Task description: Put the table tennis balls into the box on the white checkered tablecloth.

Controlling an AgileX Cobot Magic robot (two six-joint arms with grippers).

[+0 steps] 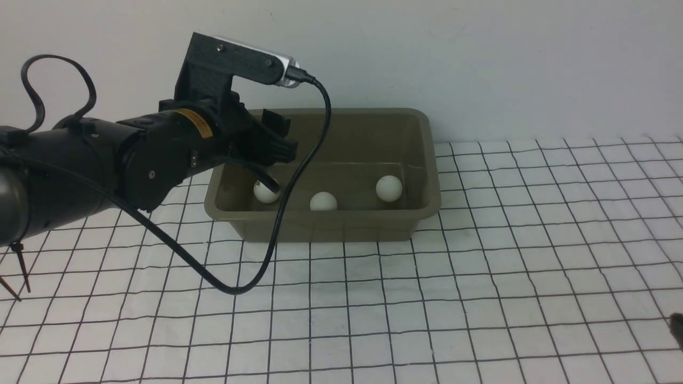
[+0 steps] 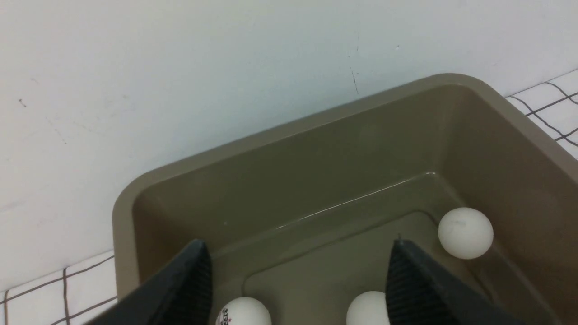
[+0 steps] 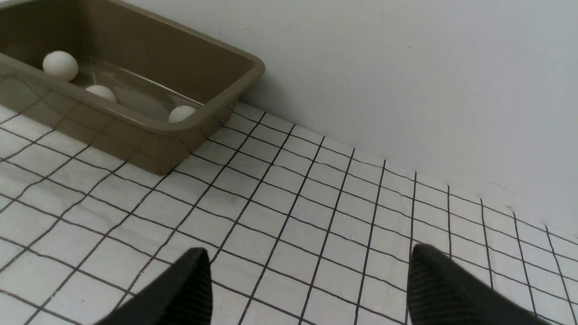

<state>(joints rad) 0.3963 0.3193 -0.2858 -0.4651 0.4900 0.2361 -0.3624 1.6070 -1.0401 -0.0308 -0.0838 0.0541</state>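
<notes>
Balls [image 1: 323, 201]: all three lie on the floor of the box [image 1: 331, 226], and I see none out on the cloth [image 1: 427, 298]. They sit in a loose row along the box's long axis, which runs left to right in the front view, parallel to the wall [image 1: 480, 64] just behind it. The logo ball [image 2: 244, 312] is at the left end, a plain one is in the middle and the third is toward the right end, each apart from the others. The left claw [image 2: 298, 253] hangs over the box's left end with its tips angled down into it, jaws apart, nothing between them. The logo ball lies below it beside one finger, not touched, and the middle ball shows by the other finger. Its cable [image 1: 277, 234] droops in a loop in front of the box, clear of the cloth-covered worktop. The right claw [image 3: 311, 266] is well off to the right over bare cloth, jaws wide, empty. The left arm is much the nearer to the box. Judgement: placing looks done, so the next move is likely just lifting the left claw up and back, clear of the rim. The risk is the cable snagging the near rim and dragging the box.
</notes>
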